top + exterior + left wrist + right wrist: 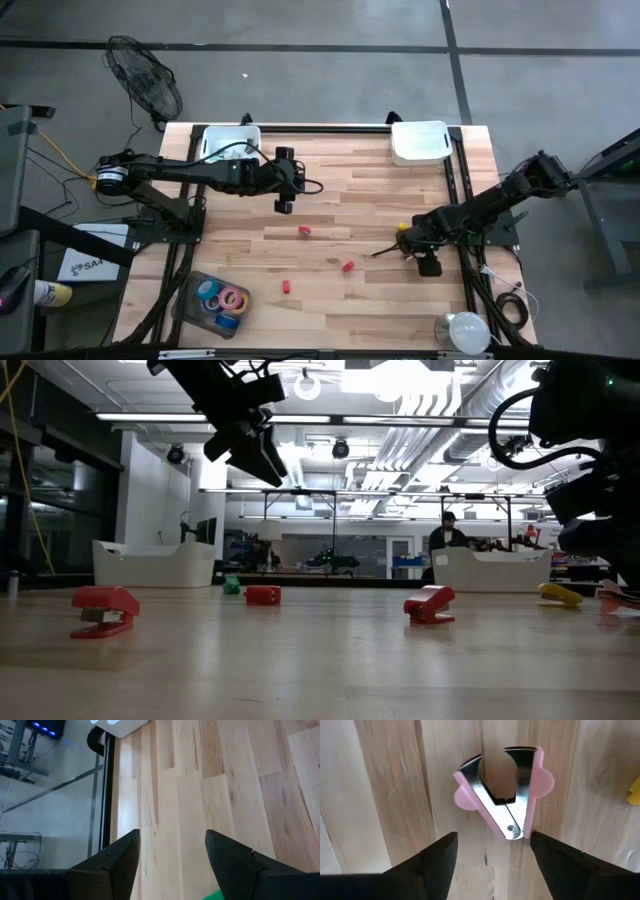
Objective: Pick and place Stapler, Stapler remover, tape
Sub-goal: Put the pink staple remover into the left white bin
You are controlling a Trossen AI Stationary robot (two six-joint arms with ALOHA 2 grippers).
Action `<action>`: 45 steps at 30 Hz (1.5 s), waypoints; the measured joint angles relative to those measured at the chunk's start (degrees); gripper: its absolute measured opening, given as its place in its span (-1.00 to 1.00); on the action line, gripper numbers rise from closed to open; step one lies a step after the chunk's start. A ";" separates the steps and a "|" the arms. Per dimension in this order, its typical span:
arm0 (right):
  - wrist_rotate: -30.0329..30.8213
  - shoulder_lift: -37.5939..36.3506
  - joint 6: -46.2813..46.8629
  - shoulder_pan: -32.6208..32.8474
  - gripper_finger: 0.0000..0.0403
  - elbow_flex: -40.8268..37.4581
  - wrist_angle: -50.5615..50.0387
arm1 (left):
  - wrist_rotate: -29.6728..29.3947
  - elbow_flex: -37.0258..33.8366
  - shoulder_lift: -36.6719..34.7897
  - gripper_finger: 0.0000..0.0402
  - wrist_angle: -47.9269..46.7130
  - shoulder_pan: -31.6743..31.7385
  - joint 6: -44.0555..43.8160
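— So where's the staple remover (502,800)?
— Flat on the desk (380,190) near its right edge, just ahead of the right claw (492,857), untouched.
— Claw's state?
— Spread wide, empty. Left claw (172,855) also spread, hanging above the desk.

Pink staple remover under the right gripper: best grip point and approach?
Come straight down on the staple remover, which lies flat on the table. Probably pinch across the two pink side tabs, the widest opposed faces, rather than the metal claws or the narrow pivot end. The right gripper is open, its fingers apart and lined up just short of the pivot rivet.
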 joint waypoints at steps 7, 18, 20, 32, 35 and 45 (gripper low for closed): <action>2.88 -0.09 -5.53 1.46 0.22 -0.24 0.66 | 0.69 0.00 0.00 0.10 0.02 0.00 0.02; 8.28 0.07 -4.78 2.69 0.17 -0.35 2.18 | 0.78 0.00 0.00 0.10 0.04 0.00 0.02; 8.54 0.11 -5.81 2.69 0.16 -0.37 2.64 | 0.81 0.00 0.00 0.10 0.04 0.00 0.02; 9.37 0.11 -7.42 2.58 -0.08 -0.39 3.15 | 0.94 0.00 0.00 0.10 0.04 0.00 0.00; 9.65 0.11 -7.75 2.58 -0.18 -0.39 3.26 | 0.94 0.02 0.00 0.10 0.04 0.00 0.00; 10.14 0.12 -7.76 2.56 -0.58 -0.37 3.92 | 0.94 0.02 0.00 0.10 0.04 0.00 -0.05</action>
